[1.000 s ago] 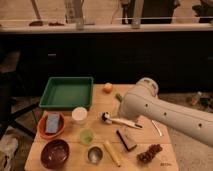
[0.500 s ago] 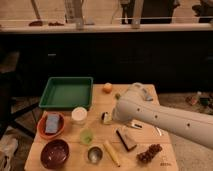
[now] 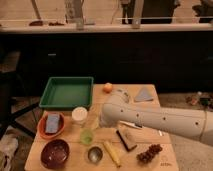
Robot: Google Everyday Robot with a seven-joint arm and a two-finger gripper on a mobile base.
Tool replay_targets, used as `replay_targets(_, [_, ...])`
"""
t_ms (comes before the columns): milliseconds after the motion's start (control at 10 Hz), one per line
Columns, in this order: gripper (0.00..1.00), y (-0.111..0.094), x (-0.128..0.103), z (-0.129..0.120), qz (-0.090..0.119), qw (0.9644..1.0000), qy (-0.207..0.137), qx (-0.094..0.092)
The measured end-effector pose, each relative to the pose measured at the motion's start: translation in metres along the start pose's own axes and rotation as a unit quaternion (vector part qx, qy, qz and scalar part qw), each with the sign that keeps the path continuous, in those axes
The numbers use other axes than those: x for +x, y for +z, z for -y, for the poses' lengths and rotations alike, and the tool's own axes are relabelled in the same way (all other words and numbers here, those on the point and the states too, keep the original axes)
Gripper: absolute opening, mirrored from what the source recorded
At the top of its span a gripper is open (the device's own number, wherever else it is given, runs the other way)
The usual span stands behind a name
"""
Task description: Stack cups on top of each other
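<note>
Both cups are sitting upright on the wooden counter (image 3: pixel 150 112), mouths up, so the long axis of each is straight up and down. The green cup (image 3: pixel 87 136) is pale and see-through and sits in the left-middle of the counter. The silver cup (image 3: pixel 95 155) is a bit closer to the front edge and slightly to the right. You can look down into its dark inside. They're near each other but not touching, and neither is inside the other.

The big white arm (image 3: pixel 160 122) reaches in from the right and bends down around the middle of the counter. The claw (image 3: pixel 93 123) hangs at its end, just above and behind the green cup. Honestly can't tell if the claw is open or closed, or whether it touches the cup.

It's pretty crowded around there:
- A white round container (image 3: pixel 79 115) is just behind the green cup, right beside the claw.
- A dark red bowl (image 3: pixel 55 153) sits left of the silver cup.
- A yellow banana-looking thing (image 3: pixel 112 152) lies just to the silver cup's right.
- A dark block (image 3: pixel 126 140) and a bunch of grapes (image 3: pixel 150 153) are further right.
- A red plate (image 3: pixel 42 131) with a blue-grey sponge (image 3: pixel 52 122) on it is over on the left.
- At the back there's a green tray (image 3: pixel 66 92), an orange (image 3: pixel 107 88) and a grey wedge (image 3: pixel 144 94).
</note>
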Motion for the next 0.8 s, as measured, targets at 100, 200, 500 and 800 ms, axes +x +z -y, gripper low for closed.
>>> replay_targets(100, [0.80, 0.003, -0.001, 0.004, 0.005, 1.0000, -0.008, -0.001])
replay_targets(200, [0.80, 0.005, -0.003, 0.007, 0.010, 0.9998, -0.017, -0.003])
replay_targets(500, [0.80, 0.013, -0.012, 0.017, 0.024, 0.9989, -0.039, -0.008])
replay_targets(800, [0.80, 0.022, -0.017, 0.027, 0.035, 0.9977, -0.057, -0.012])
